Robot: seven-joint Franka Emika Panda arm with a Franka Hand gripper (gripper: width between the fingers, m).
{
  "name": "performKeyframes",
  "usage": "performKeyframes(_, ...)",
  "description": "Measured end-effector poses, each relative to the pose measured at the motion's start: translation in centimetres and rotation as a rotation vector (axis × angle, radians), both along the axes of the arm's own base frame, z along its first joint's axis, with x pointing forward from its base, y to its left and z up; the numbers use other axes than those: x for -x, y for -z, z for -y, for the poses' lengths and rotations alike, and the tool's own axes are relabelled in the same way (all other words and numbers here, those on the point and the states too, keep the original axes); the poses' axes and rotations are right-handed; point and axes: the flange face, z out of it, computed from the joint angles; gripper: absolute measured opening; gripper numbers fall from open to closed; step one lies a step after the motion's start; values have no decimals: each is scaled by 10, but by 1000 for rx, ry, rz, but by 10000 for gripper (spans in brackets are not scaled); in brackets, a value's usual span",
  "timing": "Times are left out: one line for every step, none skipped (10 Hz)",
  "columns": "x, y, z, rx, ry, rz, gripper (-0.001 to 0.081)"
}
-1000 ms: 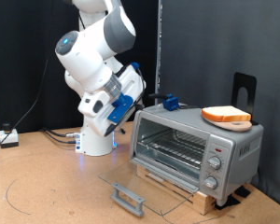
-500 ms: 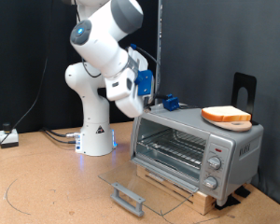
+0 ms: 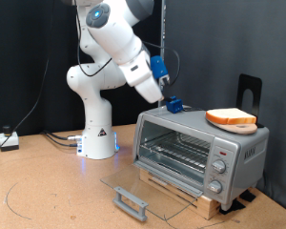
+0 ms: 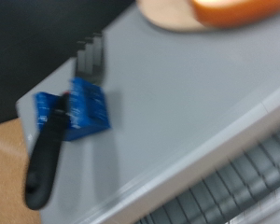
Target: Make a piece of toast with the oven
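Note:
The piece of toast (image 3: 231, 117) lies on a round light wooden board (image 3: 240, 127) on top of the oven (image 3: 200, 148). The oven's glass door (image 3: 143, 189) is dropped open, showing the bare wire rack (image 3: 176, 153). My gripper (image 3: 166, 88) hangs in the air above the left end of the oven top, pointing down towards a small blue block (image 3: 173, 103) there; nothing shows between its fingers. In the blurred wrist view I see the toast (image 4: 238, 7), the board (image 4: 166, 14), the oven top (image 4: 187, 89) and the blue block (image 4: 79, 110) with a black handle, but not my fingers.
The oven stands on a wooden slatted base (image 3: 186, 196) on the brown table. A black stand (image 3: 248, 91) rises behind the oven at the right. Cables and a small box (image 3: 5, 141) lie at the exterior view's left. The robot's white base (image 3: 97, 138) stands behind the oven's left.
The arm has swung up and towards the exterior view's right, carrying the gripper from beside the oven's left side to above the left end of its top. The toast and the blue block have not moved.

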Motion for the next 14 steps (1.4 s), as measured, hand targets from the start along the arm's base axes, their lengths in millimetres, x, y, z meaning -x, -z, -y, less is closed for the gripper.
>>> performKeyframes(5, -12, -6, -36, -71, 70, 807)
performKeyframes(10, -23, -10, -48, -107, 128, 807)
performKeyframes(17, -36, -16, -52, -127, 164, 807)
performKeyframes(23, -48, -22, -50, -140, 194, 807)
performKeyframes(30, -61, -27, -45, -147, 221, 807)
performKeyframes(39, -73, -33, -37, -148, 240, 807)
performKeyframes(48, -84, -39, -17, -146, 246, 807)
performKeyframes(58, -93, -43, 9, -135, 250, 807)
performKeyframes(69, -101, -48, 36, -123, 253, 807)
performKeyframes(81, -107, -51, 58, -101, 251, 807)
performKeyframes(96, -112, -54, 62, -98, 204, 807)
performKeyframes(101, -112, -54, 64, -91, 166, 807)
performKeyframes(100, -112, -54, 63, -91, 181, 807)
performKeyframes(98, -108, -55, 65, -87, 217, 807)
